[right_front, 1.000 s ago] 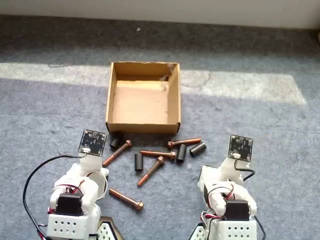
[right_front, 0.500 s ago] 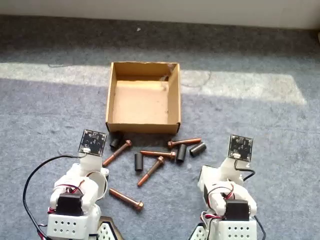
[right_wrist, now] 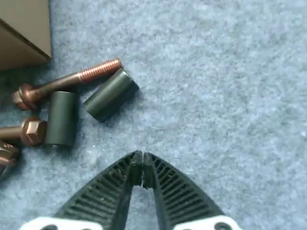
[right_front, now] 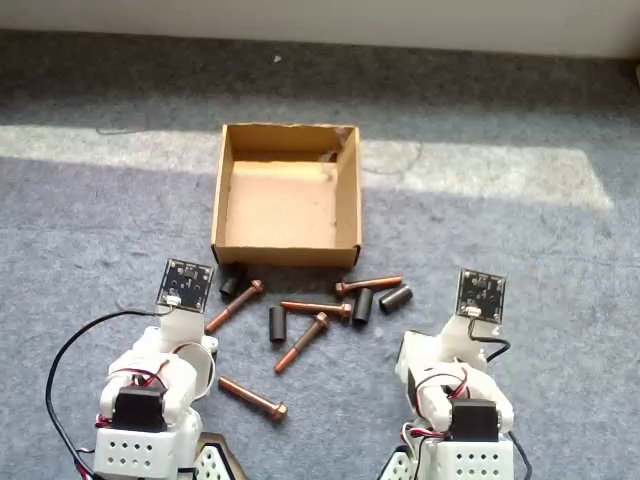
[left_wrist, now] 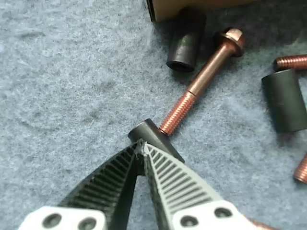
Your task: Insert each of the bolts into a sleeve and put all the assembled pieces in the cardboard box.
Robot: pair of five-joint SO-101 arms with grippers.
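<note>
Grey carpet [right_front: 520, 260]: base surface.
Cardboard box [right_front: 286, 255]: open top, upright, far side of the loose parts.
L arm [right_front: 160, 390], R arm [right_front: 455, 395]: near edge, one per side.
L gripper [left_wrist: 141, 149]: fingers pressed together, tips right at a black end sleeve [left_wrist: 152, 138]. Threaded end of long bolt [left_wrist: 204, 72] meets it; inserted or not, can't tell.
R gripper [right_wrist: 142, 166]: fingers together, over carpet.
Bolts [right_front: 316, 308]: copper, 5 pcs, loose btwn box and arms.
Sleeves [right_front: 277, 324]: black, scattered among bolts; one [right_front: 233, 281] touching box front.

Closed gripper [right_wrist: 142, 173] – bolts [right_wrist: 62, 82], sleeves [right_wrist: 110, 94] beyond
</note>
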